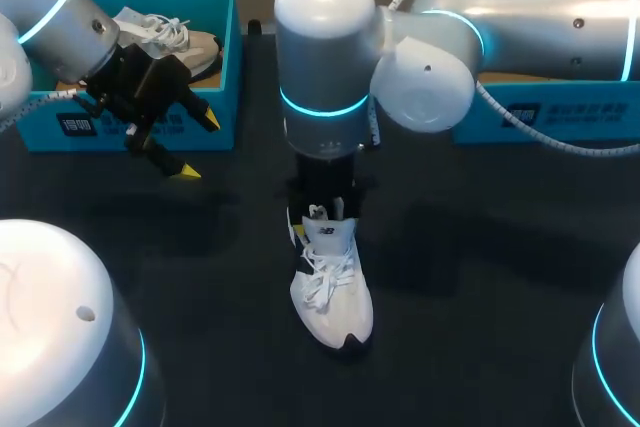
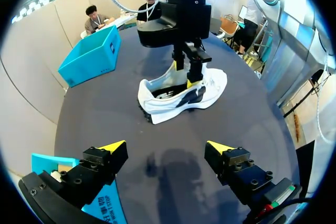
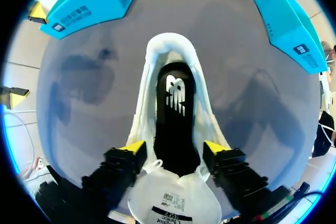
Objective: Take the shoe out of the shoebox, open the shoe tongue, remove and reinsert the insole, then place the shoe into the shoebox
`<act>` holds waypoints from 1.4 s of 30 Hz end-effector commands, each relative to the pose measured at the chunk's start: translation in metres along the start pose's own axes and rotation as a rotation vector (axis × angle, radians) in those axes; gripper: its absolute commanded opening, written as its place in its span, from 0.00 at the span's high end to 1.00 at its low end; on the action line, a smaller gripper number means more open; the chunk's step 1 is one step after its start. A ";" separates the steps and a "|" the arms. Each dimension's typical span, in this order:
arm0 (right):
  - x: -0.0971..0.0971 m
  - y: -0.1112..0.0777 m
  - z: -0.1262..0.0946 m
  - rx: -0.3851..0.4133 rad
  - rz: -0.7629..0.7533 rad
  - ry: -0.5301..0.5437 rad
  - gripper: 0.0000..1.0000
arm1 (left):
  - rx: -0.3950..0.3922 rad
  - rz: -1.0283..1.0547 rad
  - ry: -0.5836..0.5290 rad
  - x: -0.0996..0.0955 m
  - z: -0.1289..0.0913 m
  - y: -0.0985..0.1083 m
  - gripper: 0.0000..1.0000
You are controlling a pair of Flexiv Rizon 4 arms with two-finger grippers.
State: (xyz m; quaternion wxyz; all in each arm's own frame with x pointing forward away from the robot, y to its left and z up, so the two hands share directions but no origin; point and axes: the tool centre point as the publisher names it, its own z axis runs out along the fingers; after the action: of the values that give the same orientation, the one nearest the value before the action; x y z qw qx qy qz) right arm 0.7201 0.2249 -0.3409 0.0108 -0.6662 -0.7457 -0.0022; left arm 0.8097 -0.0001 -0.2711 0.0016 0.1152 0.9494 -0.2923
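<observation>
right end effector (image 3: 174,148): our fingers stand apart, pointing down into the throat of the white sneaker (image 1: 335,299), with one yellow tip at each side of the opening. We see nothing clamped between them.
tongue (image 3: 173,205): folded back toward our wrist, between the finger bases, so the mouth of the shoe lies open.
insole (image 3: 173,121): black, lying flat inside the shoe, and seated as far as we can tell.
white sneaker: on its sole in the middle of the dark counter (image 1: 480,277), apart from both boxes.
left end effector (image 2: 165,148): fingers wide apart and empty, hanging just in front of the left shoebox (image 1: 236,57) and facing the shoe.
boxes: the left shoebox holds a second sneaker (image 1: 175,39). The right shoebox (image 1: 540,112) sits behind our right arm, and we cannot see what is in it.
step: we judge the shoe out and the tongue opened, with the insole removal in hand.
next move: we need one tip under the insole's edge and the other on top to pinch and lift it. The light shoe may rise with it unless our left arm steadies it.
</observation>
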 end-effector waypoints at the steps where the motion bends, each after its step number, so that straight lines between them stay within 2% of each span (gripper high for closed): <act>1: -0.003 0.003 0.009 0.023 -0.013 0.026 0.00 | -0.003 0.000 0.001 0.000 0.000 0.000 0.00; 13: -0.010 0.001 0.019 0.071 -0.031 0.034 0.00 | -0.003 0.000 0.001 0.000 0.000 0.000 0.00; 33: -0.004 -0.023 -0.016 0.104 -0.006 -0.017 0.00 | -0.003 0.000 0.001 0.000 0.000 0.000 0.00; 42: 0.007 -0.045 -0.038 0.116 0.027 -0.034 0.00 | -0.003 0.000 0.001 0.000 0.000 0.000 0.00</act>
State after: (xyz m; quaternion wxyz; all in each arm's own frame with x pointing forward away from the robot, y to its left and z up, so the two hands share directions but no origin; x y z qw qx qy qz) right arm 0.6818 0.2226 -0.3105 0.0472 -0.6721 -0.7370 0.0538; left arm 0.8097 -0.0001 -0.2711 0.0017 0.1152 0.9494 -0.2923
